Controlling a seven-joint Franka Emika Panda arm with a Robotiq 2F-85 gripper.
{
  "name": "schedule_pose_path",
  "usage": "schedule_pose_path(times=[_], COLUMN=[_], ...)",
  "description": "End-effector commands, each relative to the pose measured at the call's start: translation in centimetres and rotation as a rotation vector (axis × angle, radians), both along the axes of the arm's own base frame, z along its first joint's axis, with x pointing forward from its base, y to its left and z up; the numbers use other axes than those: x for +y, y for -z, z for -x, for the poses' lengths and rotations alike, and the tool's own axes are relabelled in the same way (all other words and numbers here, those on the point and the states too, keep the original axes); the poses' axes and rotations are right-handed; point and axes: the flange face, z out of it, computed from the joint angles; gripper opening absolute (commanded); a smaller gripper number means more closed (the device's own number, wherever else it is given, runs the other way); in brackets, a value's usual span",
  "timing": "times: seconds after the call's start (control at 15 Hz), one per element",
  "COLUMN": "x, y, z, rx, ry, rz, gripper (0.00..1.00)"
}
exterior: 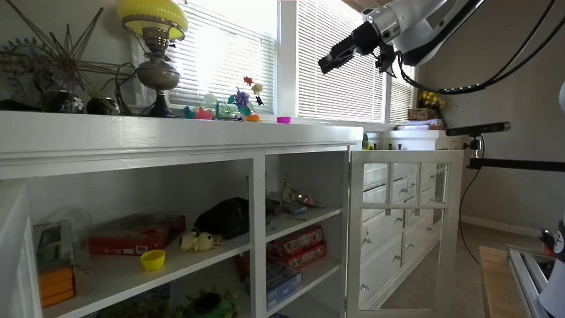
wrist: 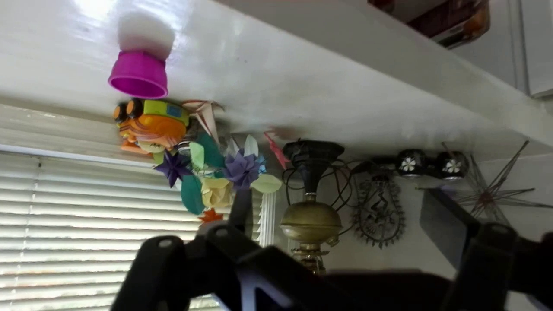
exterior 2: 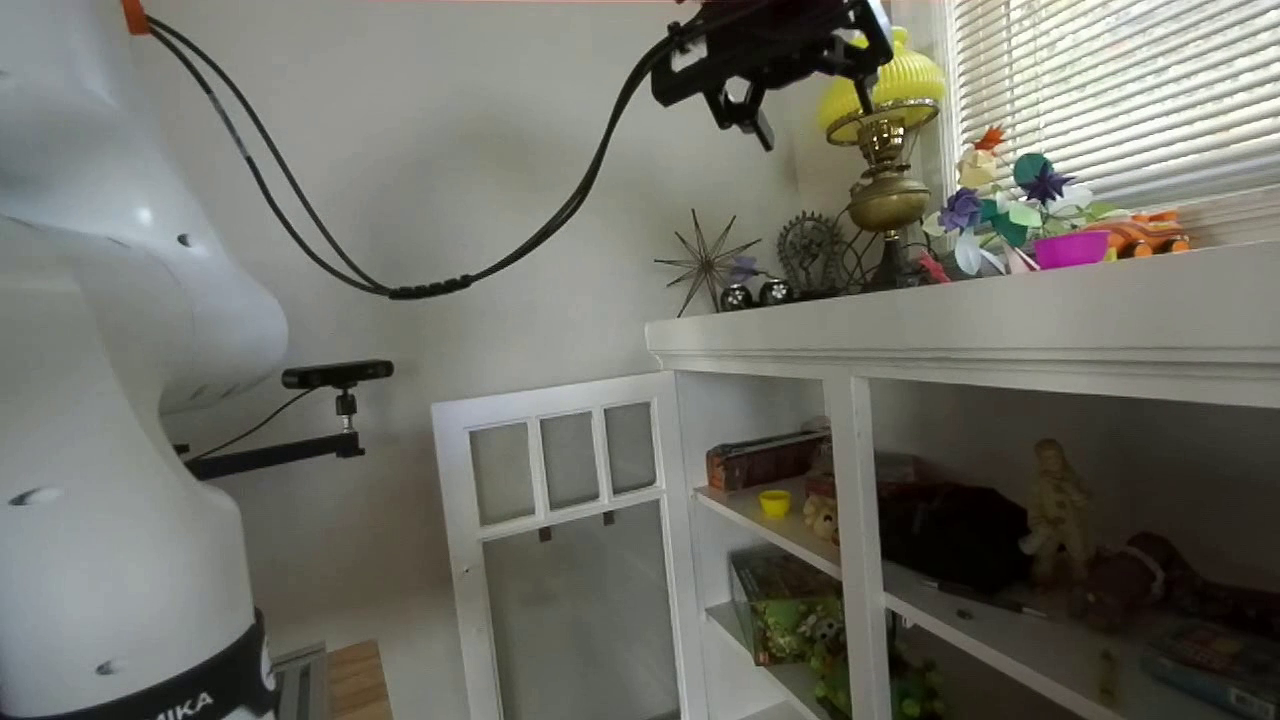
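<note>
My gripper [wrist: 343,218] is open and empty, its fingers wide apart. It hangs in the air above the white cabinet top [exterior: 176,132] and also shows in both exterior views [exterior: 324,66] [exterior 2: 815,118]. The wrist view stands upside down. A magenta cup [wrist: 140,75] sits on the cabinet top, also in both exterior views [exterior: 284,119] [exterior 2: 1072,250]. Beside it are an orange toy car [wrist: 155,125] and folded paper flowers [wrist: 242,168]. A brass lamp [wrist: 311,220] with a yellow shade [exterior 2: 905,85] shows between the fingers, farther back. The gripper touches none of these.
Below the top are open shelves with a yellow cup [exterior: 152,260], a plush toy [exterior: 201,241], a black bundle [exterior: 225,216] and boxes. A glazed cabinet door [exterior: 397,206] stands swung open. A wire star [exterior 2: 706,262] stands beside the lamp. Window blinds [exterior: 340,70] hang behind.
</note>
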Motion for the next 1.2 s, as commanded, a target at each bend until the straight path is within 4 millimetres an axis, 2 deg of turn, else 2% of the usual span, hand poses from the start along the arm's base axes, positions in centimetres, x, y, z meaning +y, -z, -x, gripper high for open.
schedule_pose_path(times=[0.0,0.33,0.8,1.13], x=[1.3,1.9,2.6,3.8], y=[0.6,2.6,7.3,10.1], z=[2.8,3.6,1.8,1.6], rx=[0.079,0.132,0.07,0.061], ry=[-0.048,-0.031,0.124,0.167], rz=[0.036,0.107,0.137,0.137], gripper=[1.0,1.0,1.0,1.0])
